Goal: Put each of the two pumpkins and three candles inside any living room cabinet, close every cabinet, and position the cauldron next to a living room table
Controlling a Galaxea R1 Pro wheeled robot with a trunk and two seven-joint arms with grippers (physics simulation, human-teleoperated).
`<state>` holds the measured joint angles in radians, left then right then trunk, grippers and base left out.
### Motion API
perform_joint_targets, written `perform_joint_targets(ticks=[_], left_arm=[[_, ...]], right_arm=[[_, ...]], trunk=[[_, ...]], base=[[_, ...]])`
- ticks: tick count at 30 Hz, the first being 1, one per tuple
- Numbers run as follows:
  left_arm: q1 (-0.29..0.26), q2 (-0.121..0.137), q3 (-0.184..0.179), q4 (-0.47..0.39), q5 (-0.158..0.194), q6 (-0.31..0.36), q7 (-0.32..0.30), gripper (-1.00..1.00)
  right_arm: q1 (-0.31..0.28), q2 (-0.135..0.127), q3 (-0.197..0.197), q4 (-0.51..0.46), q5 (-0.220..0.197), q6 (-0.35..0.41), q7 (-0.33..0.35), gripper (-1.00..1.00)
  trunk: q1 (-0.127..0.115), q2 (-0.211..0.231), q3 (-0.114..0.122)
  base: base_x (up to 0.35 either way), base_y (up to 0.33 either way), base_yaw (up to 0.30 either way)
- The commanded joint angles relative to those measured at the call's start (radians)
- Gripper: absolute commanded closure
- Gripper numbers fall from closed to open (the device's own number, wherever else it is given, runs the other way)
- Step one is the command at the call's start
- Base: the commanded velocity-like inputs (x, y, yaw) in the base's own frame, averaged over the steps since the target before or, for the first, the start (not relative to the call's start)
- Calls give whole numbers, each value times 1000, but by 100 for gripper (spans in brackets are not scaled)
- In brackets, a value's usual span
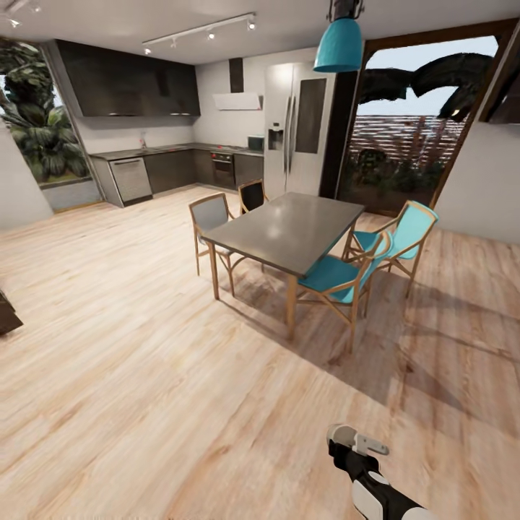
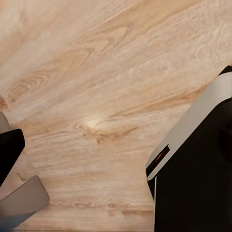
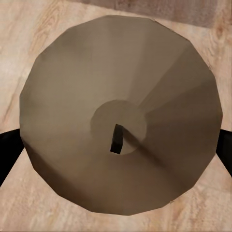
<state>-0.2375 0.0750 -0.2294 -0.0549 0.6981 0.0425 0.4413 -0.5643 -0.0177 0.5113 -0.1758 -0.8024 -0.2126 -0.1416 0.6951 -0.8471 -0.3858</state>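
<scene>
1 candle (image 3: pixel 121 116) between end effector (image 3: pixel 116 140) fingers

right arm (image 1: pixel 372 484): black and white segments, pale grey bracket at tip; black body panel (image 2: pixel 195 179), white edge, small orange mark.

A: Starting with the big furniture?
B: Just one table (image 1: pixel 289 227), grey-topped.
A: Seats round it?
B: Four in all. Two teal chairs (image 1: pixel 328 276) (image 1: pixel 404 230) along the table's right edge, one grey chair (image 1: pixel 209 215) at the left edge, one black chair (image 1: pixel 251 195) by the far corner.
A: Anything waxy?
B: One candle (image 3: pixel 72 96), with a single dark wick.
A: Overhead?
B: One teal pendant lamp (image 1: pixel 339 45).
A: Back in the kitchen?
B: One fridge (image 1: pixel 296 130), one oven (image 1: pixel 222 167), one dishwasher (image 1: pixel 131 179).
</scene>
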Motion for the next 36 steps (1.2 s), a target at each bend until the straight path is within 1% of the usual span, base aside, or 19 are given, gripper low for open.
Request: perform_joint_targets(ticks=[1,25,27,29,34,36], left_arm=[[0,0,-8,-2,6,4,5,-100],[0,-1,-7,-1,10,7,5,-100],[0,-17,-4,3,13,8,4,-100],[0,-31,-4,4,5,6,4,-100],[0,-42,-4,3,7,3,3,-100],[0,-40,-2,-3,7,3,2,-100]], right_arm=[[0,-1,9,-2,-6,-2,-6,100],[0,-1,10,-3,-1,-1,-9,100],[0,-1,10,-3,3,-1,-11,100],[0,-1,10,-3,4,-1,-11,100],[0,0,10,-3,5,-1,-11,100],[0,-1,10,-3,4,-1,-11,100]], trunk=[[0,-1,-1],[0,-1,14],[0,-1,15],[0,-1,16],[0,-1,19],[0,-1,21]], base=[[0,0,288],[0,0,283],[0,0,279],[0,0,278],[0,0,278],[0,0,278]])
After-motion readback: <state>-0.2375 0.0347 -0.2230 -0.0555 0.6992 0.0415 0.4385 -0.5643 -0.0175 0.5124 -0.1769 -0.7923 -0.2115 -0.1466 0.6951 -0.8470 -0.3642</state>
